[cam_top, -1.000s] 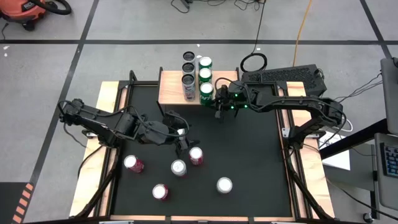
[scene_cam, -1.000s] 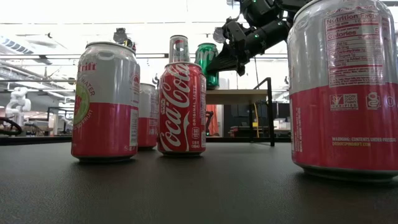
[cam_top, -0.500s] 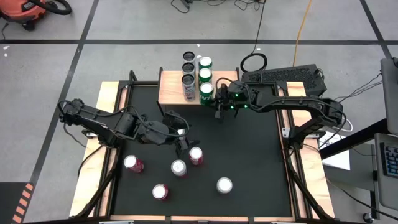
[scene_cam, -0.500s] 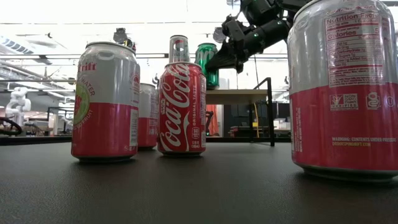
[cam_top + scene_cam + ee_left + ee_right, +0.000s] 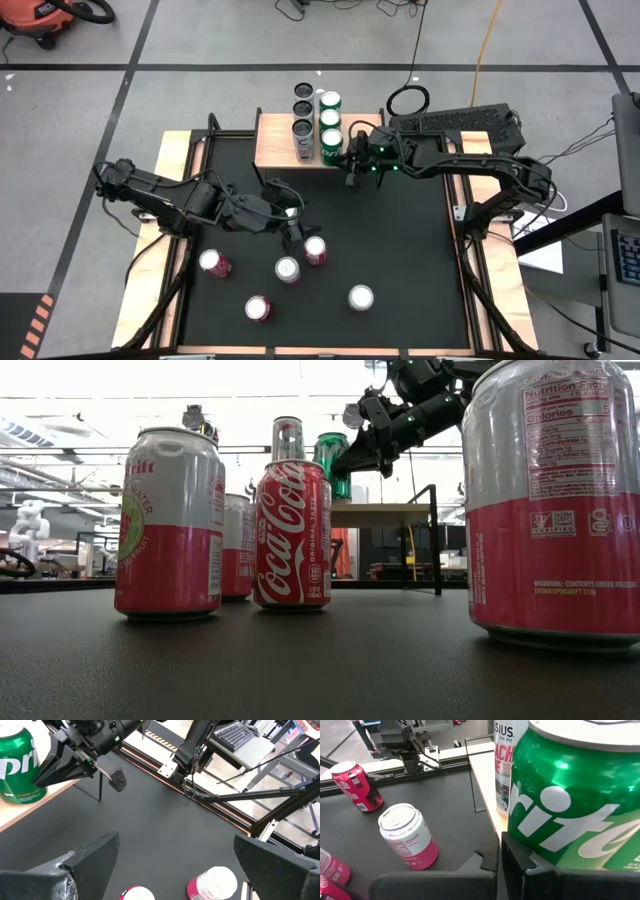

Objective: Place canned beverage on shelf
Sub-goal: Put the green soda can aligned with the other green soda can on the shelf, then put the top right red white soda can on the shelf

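Nearest cans: from my station I saw six red-and-white cans standing upright on the black table mat. A silver-topped pink can stood alone toward the right, a second pink can nearest the front edge, and a third off to the left.
Middle cans: a silver-topped can and a red cola can stood just beside each other, not quite touching as far as I could tell.
Left gripper: the left gripper hung just behind the cola can with its dark fingers spread wide apart and nothing between them.
Shelf: the small light-wood shelf on thin black legs stood at the far edge of the mat.
Shelf cans, left row: three tall slim cans stood in a line, the nearest a white one with dark lettering.
Shelf cans, right row: three green soda cans stood in a line beside them, and the nearest green can sat near the middle of the shelf's front edge.
Right gripper: the right gripper was just beside that green can, its fingers pressed together and holding nothing. In its wrist view the can filled the frame right against the fingers.
Beyond: a dark keyboard lay on the right, past the shelf.
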Controlling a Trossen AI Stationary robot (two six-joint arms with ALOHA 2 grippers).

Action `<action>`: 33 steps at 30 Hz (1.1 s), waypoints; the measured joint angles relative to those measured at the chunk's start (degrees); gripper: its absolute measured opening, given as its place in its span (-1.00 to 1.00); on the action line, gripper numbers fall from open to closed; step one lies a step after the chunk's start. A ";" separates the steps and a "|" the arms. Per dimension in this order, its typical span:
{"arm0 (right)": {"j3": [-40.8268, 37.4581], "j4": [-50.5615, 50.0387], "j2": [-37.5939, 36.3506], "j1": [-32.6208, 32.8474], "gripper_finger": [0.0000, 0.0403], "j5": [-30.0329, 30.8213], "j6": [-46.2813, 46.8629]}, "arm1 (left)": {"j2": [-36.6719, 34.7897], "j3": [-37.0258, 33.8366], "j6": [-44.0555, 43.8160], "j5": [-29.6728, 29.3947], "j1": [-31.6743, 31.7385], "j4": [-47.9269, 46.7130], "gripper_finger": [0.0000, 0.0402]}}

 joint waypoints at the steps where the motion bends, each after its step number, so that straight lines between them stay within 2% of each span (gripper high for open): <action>1: 0.00 0.00 0.00 0.00 -1.00 0.02 0.06 | 0.00 0.00 0.00 0.01 0.00 0.01 0.98; 13: 0.02 0.10 0.25 0.19 -1.00 -0.26 0.53 | 0.00 0.00 0.02 0.00 0.00 0.00 0.98; 18: 0.82 -1.60 -1.89 0.22 -1.00 -10.04 5.79 | 0.00 0.00 0.00 -0.02 0.00 0.00 0.98; 21: 2.26 -6.13 -5.05 0.26 -1.00 -14.74 9.39 | 0.00 0.00 -0.03 -0.02 0.00 0.00 0.98; 24: 3.98 -12.05 -9.29 0.76 -1.00 -16.34 10.78 | 0.00 0.00 -1.24 -0.02 0.00 -0.19 0.98; 29: 9.89 -23.46 -16.83 2.99 -1.00 -16.13 10.63 | 0.00 0.00 -3.09 0.22 -0.07 -1.19 0.98; 33: 15.56 -37.17 -20.35 6.14 -1.00 -11.86 10.47 | 0.00 0.00 -4.87 1.46 -0.39 -4.33 0.98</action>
